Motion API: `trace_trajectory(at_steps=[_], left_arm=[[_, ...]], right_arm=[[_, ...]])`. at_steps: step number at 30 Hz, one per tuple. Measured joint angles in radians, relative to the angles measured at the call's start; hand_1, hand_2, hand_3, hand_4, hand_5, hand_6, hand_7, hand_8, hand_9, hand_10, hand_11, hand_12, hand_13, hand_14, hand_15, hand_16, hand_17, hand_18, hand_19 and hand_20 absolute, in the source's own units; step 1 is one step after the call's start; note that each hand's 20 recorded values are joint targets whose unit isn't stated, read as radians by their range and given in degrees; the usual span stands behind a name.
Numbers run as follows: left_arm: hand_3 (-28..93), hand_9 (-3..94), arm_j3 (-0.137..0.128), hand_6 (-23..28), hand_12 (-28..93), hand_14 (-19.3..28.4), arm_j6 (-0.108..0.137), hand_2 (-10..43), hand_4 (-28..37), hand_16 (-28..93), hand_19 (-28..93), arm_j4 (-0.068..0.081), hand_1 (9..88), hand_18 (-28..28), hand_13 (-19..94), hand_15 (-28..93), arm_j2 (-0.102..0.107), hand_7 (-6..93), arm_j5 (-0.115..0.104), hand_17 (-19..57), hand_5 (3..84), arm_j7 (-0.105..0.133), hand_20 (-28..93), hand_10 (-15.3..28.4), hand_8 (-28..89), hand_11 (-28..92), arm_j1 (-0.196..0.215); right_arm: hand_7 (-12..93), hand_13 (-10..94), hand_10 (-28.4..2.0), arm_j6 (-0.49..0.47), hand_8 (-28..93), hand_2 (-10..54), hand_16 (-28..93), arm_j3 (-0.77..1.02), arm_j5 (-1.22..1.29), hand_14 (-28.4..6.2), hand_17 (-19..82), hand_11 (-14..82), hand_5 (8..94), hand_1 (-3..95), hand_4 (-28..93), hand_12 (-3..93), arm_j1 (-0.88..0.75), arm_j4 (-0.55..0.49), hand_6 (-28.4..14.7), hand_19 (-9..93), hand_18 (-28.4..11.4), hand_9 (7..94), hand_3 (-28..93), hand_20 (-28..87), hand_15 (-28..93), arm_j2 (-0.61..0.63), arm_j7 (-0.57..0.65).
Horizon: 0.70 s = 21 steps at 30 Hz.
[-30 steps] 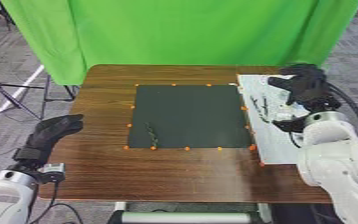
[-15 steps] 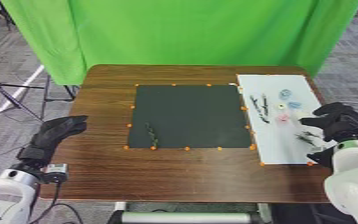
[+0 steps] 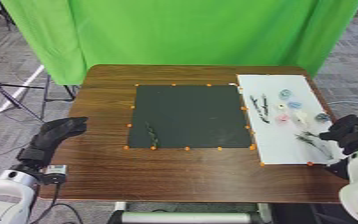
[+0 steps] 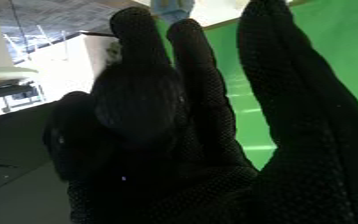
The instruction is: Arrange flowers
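Note:
On the dark green mat (image 3: 189,112) lies one green stem (image 3: 151,135), near its lower left corner. The white board (image 3: 278,150) at the right bears dark stems (image 3: 262,109), a blue-green flower (image 3: 286,94), a blue flower (image 3: 294,105), a pink flower (image 3: 283,118), a grey-green flower (image 3: 322,117) and leafy sprigs (image 3: 310,141). My right hand (image 3: 351,132) is over the board's lower right edge. Its glove (image 4: 184,150) in the right wrist view has extended fingers, with nothing seen held. My left hand (image 3: 60,131) hovers over the table's left edge, its fingers straight.
Orange markers (image 3: 187,148) line the mat and board. Brown tabletop (image 3: 175,175) surrounds the mat. A green curtain (image 3: 202,35) hangs behind the table, and a tripod (image 3: 2,92) stands on the floor at the left.
My right hand has moved from the board's far part back toward the robot and outward to the right, uncovering the flowers. The left hand has barely shifted.

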Motion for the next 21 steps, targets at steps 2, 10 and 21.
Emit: trace_trajectory(at_steps=[2, 10, 21], left_arm=[[58, 44.2, 0.001, 5.5, 12, 19.3, -0.005, -1.5, -21.8, 1, 11, 0.000, 25.2, 13.6, 35, 17, 0.000, 11.4, 0.002, 4.8, 45.8, -0.002, 16, 16.0, -5, 17, -0.001], [58, 44.2, 0.001, 5.5, 12, 19.3, -0.013, -1.4, -21.8, 1, 11, 0.000, 25.3, 13.6, 35, 17, -0.002, 11.6, 0.005, 4.8, 45.8, -0.006, 16, 16.0, -5, 17, -0.003], [58, 44.2, 0.002, 5.5, 12, 19.4, -0.021, -1.4, -21.8, 1, 11, 0.000, 25.3, 13.6, 35, 18, -0.004, 11.6, 0.010, 4.8, 45.8, -0.011, 16, 16.0, -5, 17, -0.005]], right_arm=[[18, 88, -15.2, 0.007, -5, -9.5, 36, -0.011, -0.002, -3.5, 62, 21.8, 64.6, 43.4, -13, 25.4, 0.000, 0.005, -1.8, 93, -11.5, 77.4, 59, 45, 55, 0.005, 0.000], [18, 89, -14.7, 0.014, -5, -9.5, 36, -0.039, -0.003, -3.0, 62, 23.0, 65.0, 44.5, -13, 25.4, 0.001, 0.017, -2.1, 93, -11.3, 79.1, 60, 46, 55, 0.009, 0.000], [21, 91, -10.0, 0.068, 21, -9.5, 37, -0.128, -0.055, -1.4, 65, 13.3, 68.6, 80.0, 25, 45.0, 0.022, 0.064, -2.4, 93, -10.0, 86.7, -4, 46, 55, 0.016, 0.003]])
